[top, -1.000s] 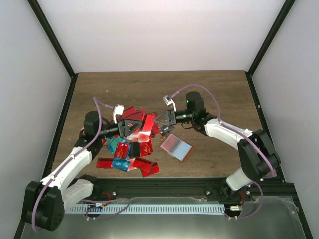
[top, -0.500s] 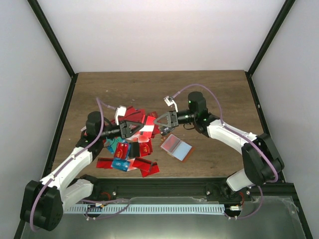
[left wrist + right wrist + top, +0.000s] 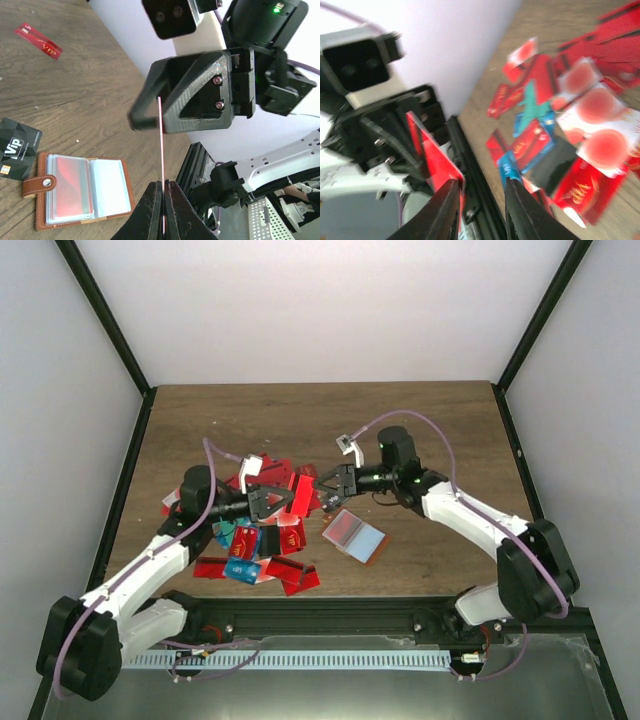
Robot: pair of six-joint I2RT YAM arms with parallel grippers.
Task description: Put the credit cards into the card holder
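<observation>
Top external view, stock as found.

- Left claw: clenched on one thin red plastic card, held on edge above the brown wooden tabletop. In the left wrist view its fingertips are pressed together on the card's near end.
- Right claw: tip to tip with the left claw, the far end of the same card reaching in between its fingers. In the right wrist view the card lies against one finger while the other finger stands clear of it. This claw is released, not pinching.
- Orange-brown leather-like folding wallet: lies open and flat on the tabletop, just below the right claw and toward the arm bases. Its pale pink and light blue panels face up. Neither claw touches it.
- Heap of thin plastic cards: mostly red, some white with a red blotch, a few blue or black, spread under and near the left claw.
- Black card marked VIP: just beside the wallet's snap tab.
- Lone red card: well apart from both claws.
</observation>
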